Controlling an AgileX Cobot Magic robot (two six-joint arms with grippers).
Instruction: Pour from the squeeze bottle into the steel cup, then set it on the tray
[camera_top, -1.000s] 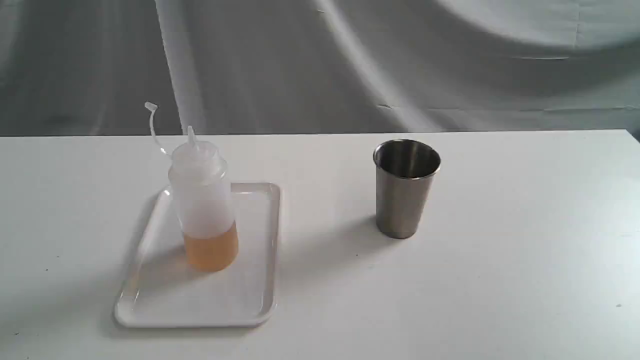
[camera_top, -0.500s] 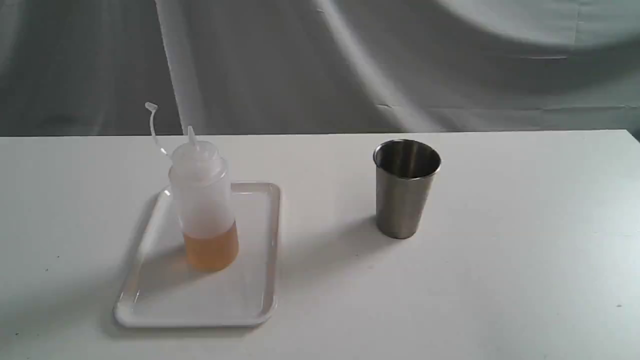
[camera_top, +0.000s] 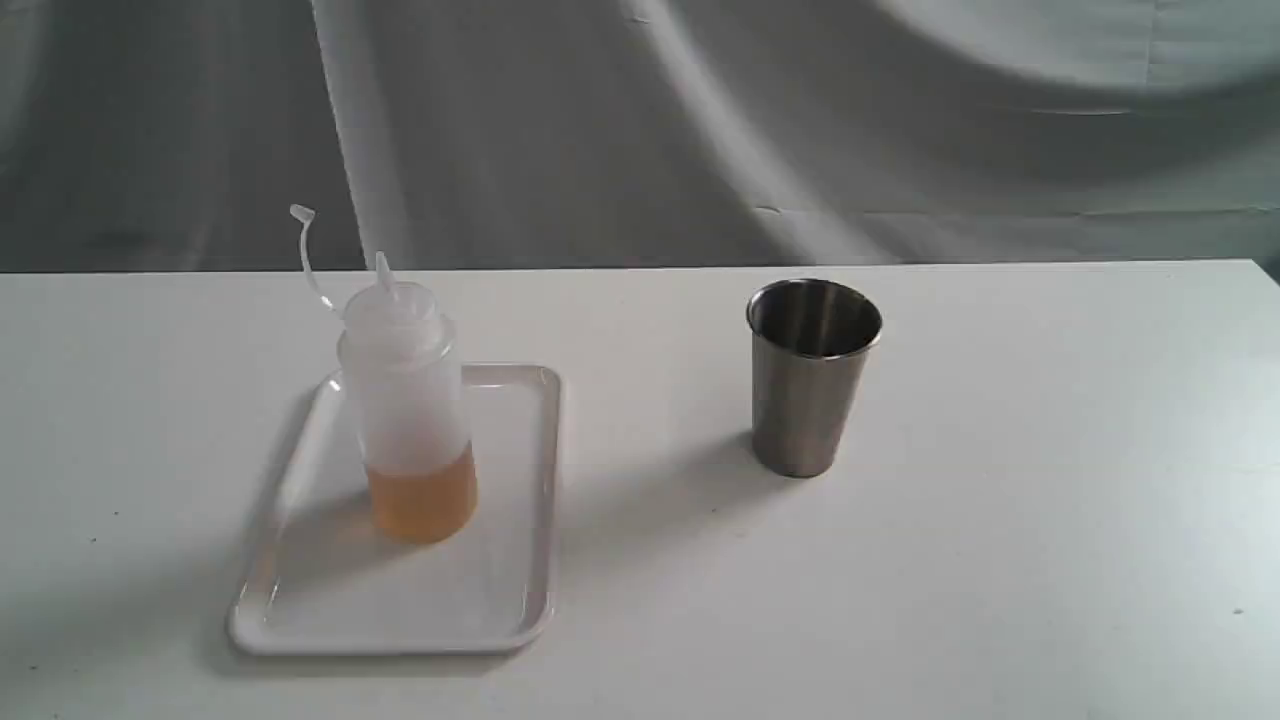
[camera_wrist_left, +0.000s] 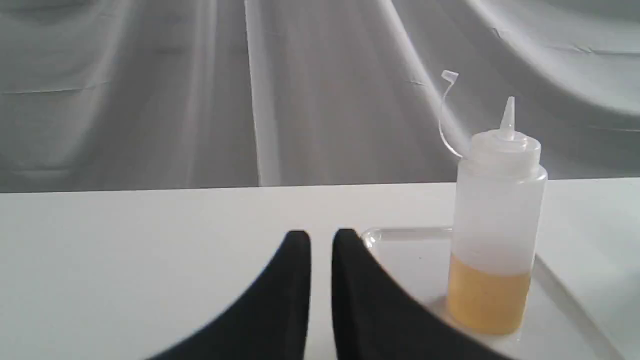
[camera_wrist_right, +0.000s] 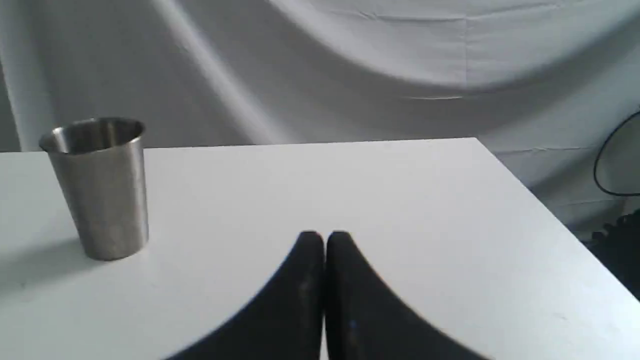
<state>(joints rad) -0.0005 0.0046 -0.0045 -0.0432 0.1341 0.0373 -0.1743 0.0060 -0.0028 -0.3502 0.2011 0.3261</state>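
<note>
Three items: squeeze bottle (camera_top: 407, 405), steel cup (camera_top: 811, 377), tray (camera_top: 300, 620)
Bottle: stood upright on tray — amber liquid low
Cup: on table (camera_top: 1000, 560), well apart
Left gripper (camera_wrist_left: 321, 236): nearly pressed together, empty
Right gripper (camera_wrist_right: 324, 236): pressed together — empty

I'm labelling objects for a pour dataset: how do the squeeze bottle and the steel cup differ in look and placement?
The squeeze bottle is translucent whitish plastic with amber liquid low inside; the steel cup is opaque brushed metal. The bottle ends in a pointed nozzle, while the cup is open-topped. The bottle stands on the tray; the cup stands on the bare table. Both are upright and untouched.
</note>
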